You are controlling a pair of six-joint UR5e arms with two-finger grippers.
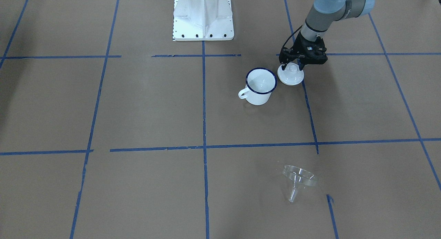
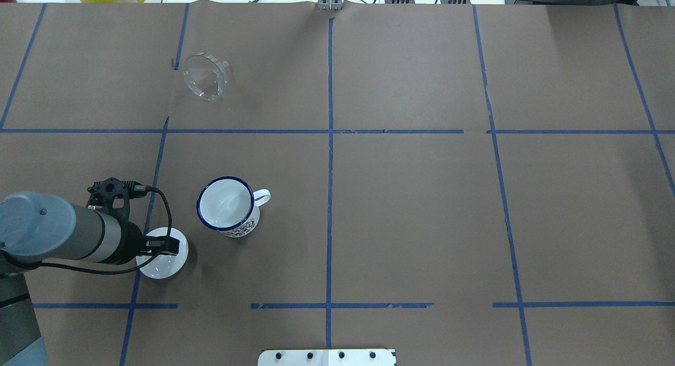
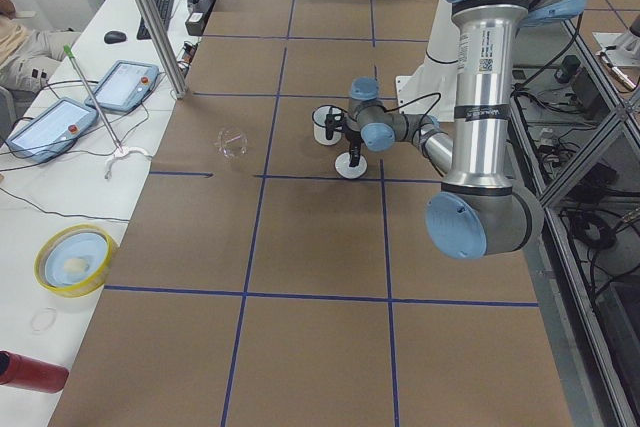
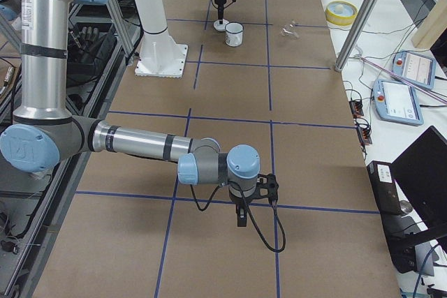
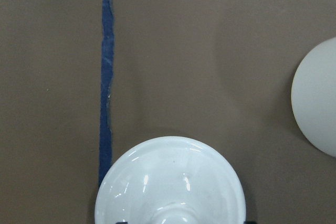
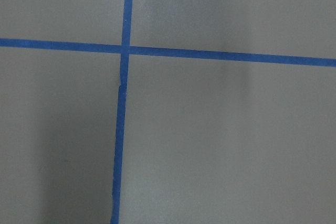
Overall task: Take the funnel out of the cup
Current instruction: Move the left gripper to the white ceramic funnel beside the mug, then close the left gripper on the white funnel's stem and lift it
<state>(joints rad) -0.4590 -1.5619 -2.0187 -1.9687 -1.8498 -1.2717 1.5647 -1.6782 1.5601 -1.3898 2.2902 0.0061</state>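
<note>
The clear funnel lies on its side on the table, far from the cup, and also shows in the overhead view. The cup, a white mug with a dark blue rim, stands upright and empty. My left gripper hangs low over a white domed lid beside the cup, its fingers open on either side of the knob. The lid fills the bottom of the left wrist view. My right gripper is far off over bare table; it is open.
The robot's white base stands at the robot's side of the table. Blue tape lines cross the brown paper. A yellow bowl and tablets sit on the side bench beyond the table's edge.
</note>
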